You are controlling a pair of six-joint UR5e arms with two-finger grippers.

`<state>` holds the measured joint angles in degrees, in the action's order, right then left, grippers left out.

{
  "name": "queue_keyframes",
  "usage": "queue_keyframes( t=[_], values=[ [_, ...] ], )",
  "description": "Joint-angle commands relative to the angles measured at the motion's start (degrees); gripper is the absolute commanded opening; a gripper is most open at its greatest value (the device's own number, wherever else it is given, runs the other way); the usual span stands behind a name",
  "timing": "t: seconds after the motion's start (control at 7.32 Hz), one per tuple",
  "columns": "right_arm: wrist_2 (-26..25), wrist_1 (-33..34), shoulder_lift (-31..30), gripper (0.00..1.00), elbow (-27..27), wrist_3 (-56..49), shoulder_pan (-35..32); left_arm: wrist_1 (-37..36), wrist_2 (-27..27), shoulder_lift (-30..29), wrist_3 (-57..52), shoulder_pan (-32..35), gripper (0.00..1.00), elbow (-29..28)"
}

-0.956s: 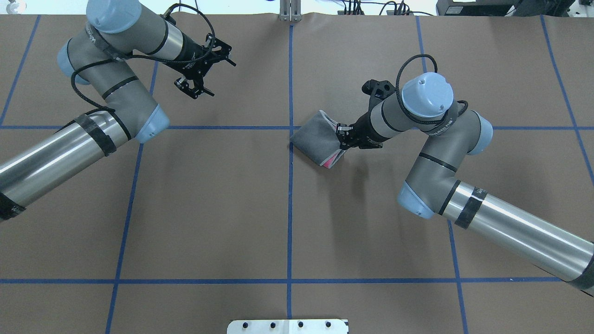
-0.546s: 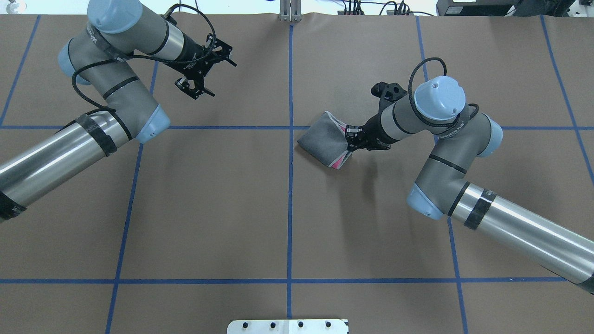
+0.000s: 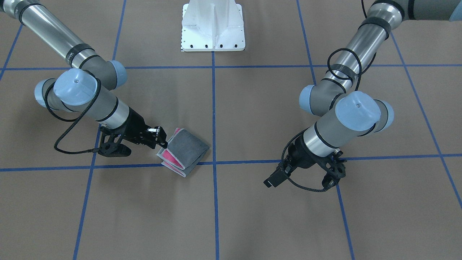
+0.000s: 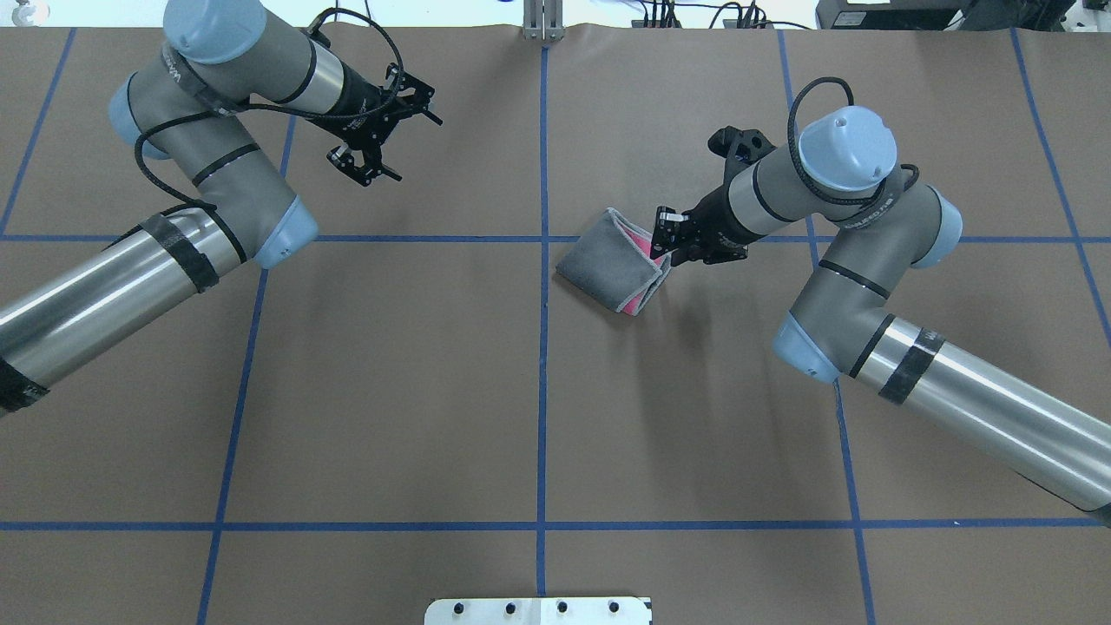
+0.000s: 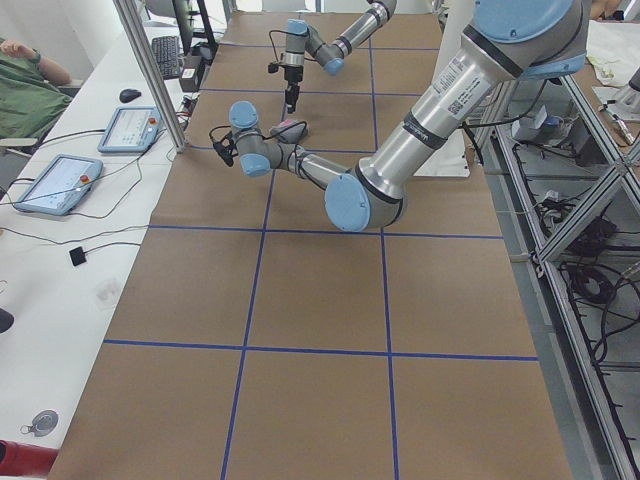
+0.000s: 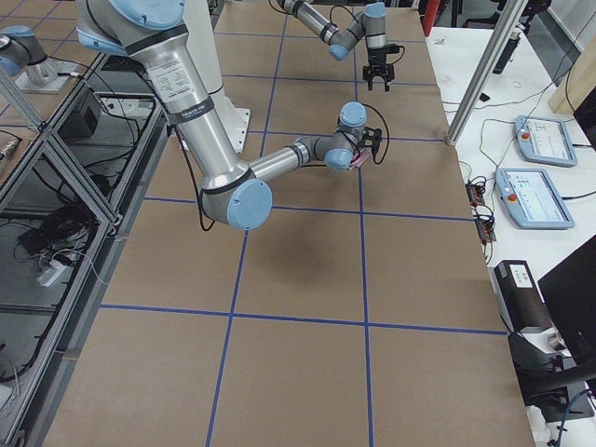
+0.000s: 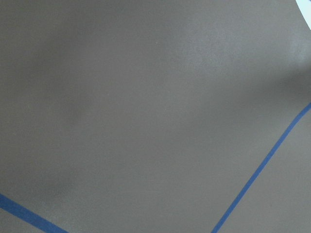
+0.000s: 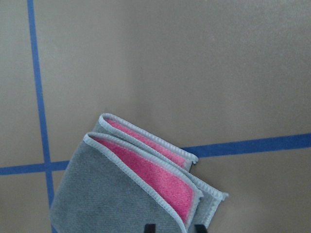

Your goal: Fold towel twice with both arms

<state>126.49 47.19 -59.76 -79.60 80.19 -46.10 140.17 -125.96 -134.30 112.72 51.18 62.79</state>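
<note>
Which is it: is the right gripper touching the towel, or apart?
Cannot tell. In the overhead view the right gripper has its tips at the towel's open edge, but no view shows contact or a gap plainly.

The towel (image 4: 603,265) is lying folded in quarters, dark grey outside with pink peeking between its layers, just beside the right gripper (image 4: 667,239) — the left arm (image 4: 217,156) is hanging well apart.

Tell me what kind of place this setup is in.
Probably a robotics lab or test cell: a left arm and a right arm reach over a table papered brown with a blue tape grid, and touchscreen control pendants lie on a side bench.
</note>
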Motion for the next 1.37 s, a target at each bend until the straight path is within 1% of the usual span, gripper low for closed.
queue_keyframes(
  t=[0.0,0.14,0.27,0.41,0.55,0.68,0.82,0.96,1.09,1.23],
  values=[
    [7.86,0.18,-0.71,1.00,-0.99,-0.65,-7.48,-0.25,-0.25,0.35,-2.13,3.02,1.00,2.06],
    [8.16,0.27,-2.02,1.00,-1.25,-2.31,-10.82,-1.12,-1.20,1.31,-11.37,4.44,1.00,3.55],
    [8.77,0.27,-4.99,1.00,-1.52,-9.11,-14.42,-1.83,-4.52,3.84,-22.69,8.19,1.00,3.74],
    [10.69,0.97,-7.72,1.00,-1.26,-17.79,-18.19,-2.09,-8.21,8.13,-35.07,13.19,1.00,4.01],
    [11.14,5.41,-10.18,1.00,-1.26,-27.10,-21.45,-2.97,-10.25,12.44,-47.55,17.59,1.00,3.84],
    [10.97,13.90,-10.46,1.00,-1.43,-37.29,-24.18,-6.98,-10.61,14.74,-59.34,21.20,1.00,4.09],
    [9.75,23.64,-10.47,1.00,-1.43,-49.66,-26.91,-11.63,-10.44,17.38,-72.51,25.24,1.00,4.27],
    [8.70,32.18,-10.47,1.00,-1.87,-59.35,-30.06,-16.11,-10.18,19.06,-85.08,29.63,1.00,4.45],
    [5.47,40.44,-10.55,1.00,-3.70,-65.71,-32.71,-23.29,-10.09,19.51,-94.26,32.81,1.00,4.62],
    [2.48,49.83,-10.82,1.00,-7.37,-73.00,-35.34,-30.59,-9.83,20.47,-100.09,35.02,1.00,7.84]
  ],
)
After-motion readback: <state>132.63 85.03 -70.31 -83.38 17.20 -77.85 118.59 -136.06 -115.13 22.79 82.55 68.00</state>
